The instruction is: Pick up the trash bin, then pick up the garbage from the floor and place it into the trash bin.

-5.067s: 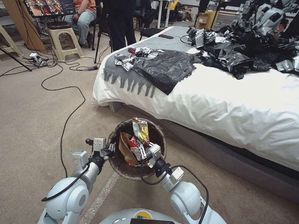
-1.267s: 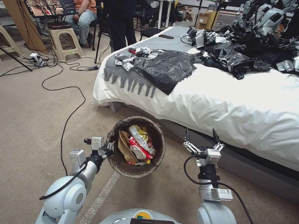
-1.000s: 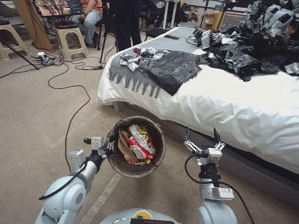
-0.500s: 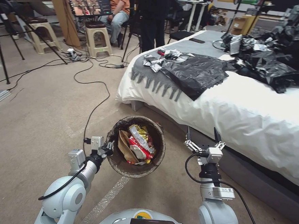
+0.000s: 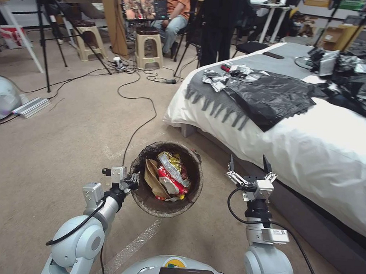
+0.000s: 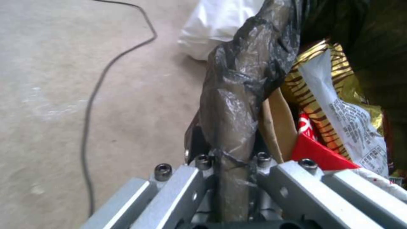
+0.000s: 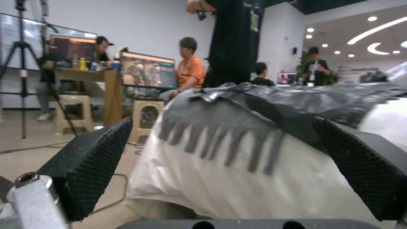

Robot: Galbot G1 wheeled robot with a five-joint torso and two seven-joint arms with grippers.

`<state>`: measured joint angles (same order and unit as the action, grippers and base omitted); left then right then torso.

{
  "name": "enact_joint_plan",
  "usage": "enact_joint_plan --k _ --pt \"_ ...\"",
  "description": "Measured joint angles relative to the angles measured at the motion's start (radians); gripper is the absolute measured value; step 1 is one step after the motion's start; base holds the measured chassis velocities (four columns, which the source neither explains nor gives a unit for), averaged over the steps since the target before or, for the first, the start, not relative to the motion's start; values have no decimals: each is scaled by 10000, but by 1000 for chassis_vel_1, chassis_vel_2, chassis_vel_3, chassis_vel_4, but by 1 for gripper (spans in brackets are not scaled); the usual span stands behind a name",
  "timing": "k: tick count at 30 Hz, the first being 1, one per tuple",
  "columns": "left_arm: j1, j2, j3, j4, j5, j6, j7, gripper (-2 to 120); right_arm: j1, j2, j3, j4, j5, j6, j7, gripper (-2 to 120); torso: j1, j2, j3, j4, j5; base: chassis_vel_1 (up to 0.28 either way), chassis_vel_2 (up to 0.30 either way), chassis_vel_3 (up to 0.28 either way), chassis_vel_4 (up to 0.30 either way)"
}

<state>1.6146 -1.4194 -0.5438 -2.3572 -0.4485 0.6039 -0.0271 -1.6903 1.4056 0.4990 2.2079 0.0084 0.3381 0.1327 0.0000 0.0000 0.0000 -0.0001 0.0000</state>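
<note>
**Bin up in L pincer, R pincer empty**

Far left, bare floor [image 5: 44,152], beige carpet w/ a black cable [image 5: 140,121] snaking across it. Left pincer [image 5: 130,182] is clamped tight on the near-left rim of the trash bin [image 5: 145,201], dark bag liner squeezed between its jaws, as the wrist view shows close up [image 6: 231,133]. Bin sits in front of the robot, mouth tilted toward the head camera. Inside: garbage [image 5: 169,178], incl. a gold-striped snack wrapper, a red carton and a flat brown paper bag, all below the rim. Moving right, right pincer [image 5: 250,166] is held upright beside the bin, well apart from it, fingers spread wide, nothing between them. Further right, the bed [image 5: 315,150], white sheet, grey fringed throw and black plastic bags on top.
</note>
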Motion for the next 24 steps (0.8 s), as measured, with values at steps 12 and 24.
enact_joint_plan --k 12,24 --pt "-23 -9 -17 0 -6 -13 11 0 72 5 -4 -64 8 2 -111 100 0 0 0 0 0 100 114 109 102" --pt "-26 -18 -56 12 -22 -36 64 0 122 14 17 -79 8 7 -137 100 -1 0 0 1 0 120 128 132 123"
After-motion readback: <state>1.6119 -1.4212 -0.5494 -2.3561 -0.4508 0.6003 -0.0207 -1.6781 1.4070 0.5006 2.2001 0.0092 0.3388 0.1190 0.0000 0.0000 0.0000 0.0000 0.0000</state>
